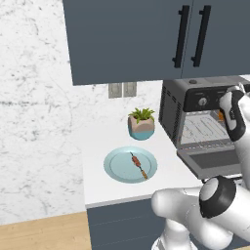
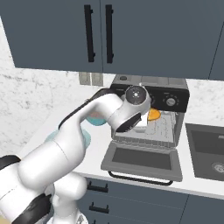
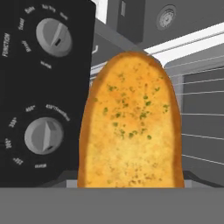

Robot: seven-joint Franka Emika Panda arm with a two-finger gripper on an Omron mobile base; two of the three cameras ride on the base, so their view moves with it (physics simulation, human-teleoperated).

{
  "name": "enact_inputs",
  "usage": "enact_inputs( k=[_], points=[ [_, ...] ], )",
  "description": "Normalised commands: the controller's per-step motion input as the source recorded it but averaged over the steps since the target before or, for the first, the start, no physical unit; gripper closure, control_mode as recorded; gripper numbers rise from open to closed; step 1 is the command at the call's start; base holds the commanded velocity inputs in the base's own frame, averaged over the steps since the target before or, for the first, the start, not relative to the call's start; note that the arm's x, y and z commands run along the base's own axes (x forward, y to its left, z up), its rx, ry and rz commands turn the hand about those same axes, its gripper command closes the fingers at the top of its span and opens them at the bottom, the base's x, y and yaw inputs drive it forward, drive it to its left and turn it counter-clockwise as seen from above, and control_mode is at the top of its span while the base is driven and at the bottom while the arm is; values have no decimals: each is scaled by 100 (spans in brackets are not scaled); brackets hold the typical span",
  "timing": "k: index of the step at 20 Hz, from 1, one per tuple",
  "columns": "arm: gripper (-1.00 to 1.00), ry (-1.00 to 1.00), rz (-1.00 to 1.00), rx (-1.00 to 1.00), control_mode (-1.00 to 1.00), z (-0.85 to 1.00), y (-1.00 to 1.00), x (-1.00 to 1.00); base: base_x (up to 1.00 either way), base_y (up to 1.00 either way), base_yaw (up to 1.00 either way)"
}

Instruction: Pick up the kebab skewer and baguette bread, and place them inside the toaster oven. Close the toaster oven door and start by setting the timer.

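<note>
My gripper (image 2: pixel 148 119) is shut on the baguette bread (image 3: pixel 131 127), a golden herb-flecked loaf that stands upright in the hand view. The loaf hangs at the mouth of the toaster oven (image 1: pixel 170 113), just above its wire rack (image 1: pixel 202 128); only an orange tip of the baguette bread (image 2: pixel 153 114) shows past the hand. The toaster oven door (image 2: pixel 140 159) lies dropped open and flat. Close on the loaf's left in the hand view is the black panel with its knobs (image 3: pixel 43 134). The kebab skewer (image 1: pixel 138 166) lies on a pale blue plate (image 1: pixel 115 165), left of the oven.
A small potted plant (image 1: pixel 141 124) stands between the plate and the oven. Dark wall cabinets (image 1: pixel 146 34) hang low over the counter. A sink (image 2: pixel 208 151) sits right of the oven. My own arm (image 2: pixel 83 127) crosses in front of the plate.
</note>
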Motion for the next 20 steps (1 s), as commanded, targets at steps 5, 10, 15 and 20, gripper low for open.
enact_inputs(
  k=[5, 10, 15, 20],
  points=[
    [100, 11, 0, 0, -100, -8, 0, 17, 0, 0, 0],
    [100, 5, 0, 0, -100, -20, 3, 2, 0, 0, 0],
    [100, 0, 0, 0, -100, -24, 12, 0, 0, 0, 0],
    [100, 0, 0, 0, -100, -18, 6, 1, 0, 0, 0]
  ],
)
